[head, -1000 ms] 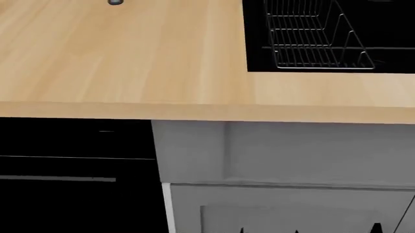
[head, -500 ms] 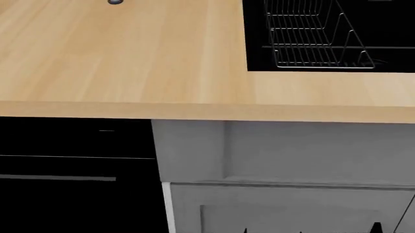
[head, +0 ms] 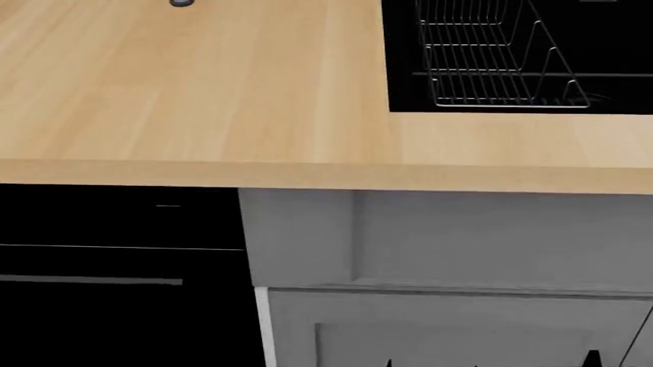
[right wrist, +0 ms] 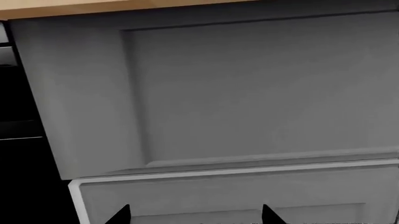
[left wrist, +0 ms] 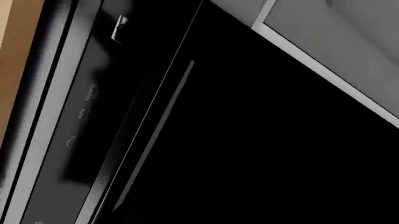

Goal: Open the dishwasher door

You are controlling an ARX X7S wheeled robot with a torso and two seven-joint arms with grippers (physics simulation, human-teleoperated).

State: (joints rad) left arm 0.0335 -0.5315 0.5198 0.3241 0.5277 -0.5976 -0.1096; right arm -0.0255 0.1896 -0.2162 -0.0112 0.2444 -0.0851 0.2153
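Observation:
The dishwasher door (head: 122,321) is a glossy black panel at the lower left of the head view, under the wooden counter. It is closed, with a thin grey bar handle (head: 92,280) below the black control strip (head: 112,218). The left wrist view looks closely at the door (left wrist: 262,140), its handle (left wrist: 156,130) and its control strip (left wrist: 81,112). My left gripper's fingers do not stand out against the black panel. My right gripper (right wrist: 195,217) is open and empty in front of the grey cabinet. Its black fingertips (head: 388,362) show at the bottom of the head view.
A wooden countertop (head: 204,92) overhangs the units. A black sink basin (head: 612,46) with a wire rack (head: 490,61) is at the back right. Grey panelled cabinet fronts (head: 459,245) stand right of the dishwasher, and they also show in the right wrist view (right wrist: 249,93).

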